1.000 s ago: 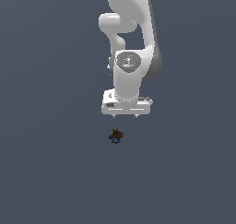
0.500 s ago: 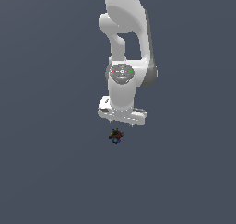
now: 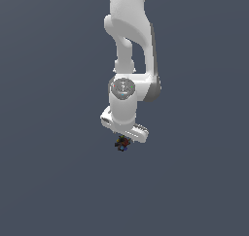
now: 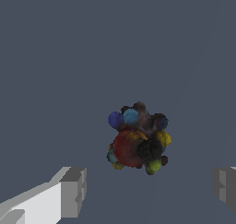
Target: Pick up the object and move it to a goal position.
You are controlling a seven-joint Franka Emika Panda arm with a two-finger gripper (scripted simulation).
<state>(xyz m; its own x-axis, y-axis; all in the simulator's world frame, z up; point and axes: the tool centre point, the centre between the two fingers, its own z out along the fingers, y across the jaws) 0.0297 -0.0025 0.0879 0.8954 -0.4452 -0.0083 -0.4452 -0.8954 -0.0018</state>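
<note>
The object point(image 3: 122, 143) is a small dark lumpy cluster with blue, red, orange and green blobs, lying on the grey floor. In the wrist view the object point(image 4: 137, 138) shows large. My white gripper point(image 3: 123, 137) hangs straight above it, its hand almost down on the cluster in the exterior view. In the wrist view my gripper point(image 4: 150, 191) is open: one grey fingertip point(image 4: 73, 191) and the other point(image 4: 225, 187) stand wide apart on either side, with the cluster just beyond the line between them. Nothing is held.
A plain grey floor point(image 3: 53, 181) fills both views. The white arm point(image 3: 130, 41) rises upward from the gripper to the frame's top edge. No other objects or edges show.
The arm has come down towards the cluster, and the hand has turned. The gap between hand and object has narrowed. The object has not moved.
</note>
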